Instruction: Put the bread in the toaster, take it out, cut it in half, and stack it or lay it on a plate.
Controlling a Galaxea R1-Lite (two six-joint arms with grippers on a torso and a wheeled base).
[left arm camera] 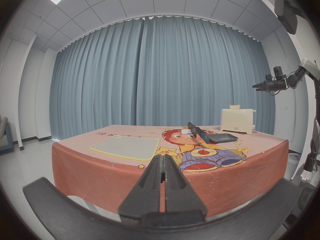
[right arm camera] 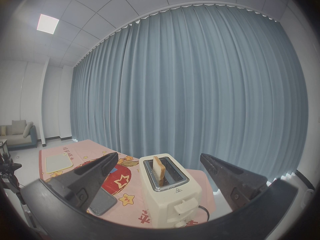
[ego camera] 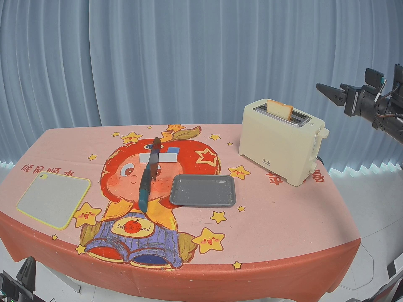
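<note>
On table (ego camera: 285,214), toaster (ego camera: 279,147) holds bread (ego camera: 279,109); spread right claw (ego camera: 323,89) hangs apart.

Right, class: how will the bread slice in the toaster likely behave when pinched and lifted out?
The bread slice is thin, so probably light. It pokes up from the toaster slot, offering flat faces to grip. Its browned edge suggests stiffness, though squeezing might crumble it.

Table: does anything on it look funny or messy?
The knife is odd: its blade rests on a small white block, so it sits tilted instead of flat. The grey tray has pale specks on it, maybe crumbs. The bread pokes out of the toaster, which looks normal.
</note>
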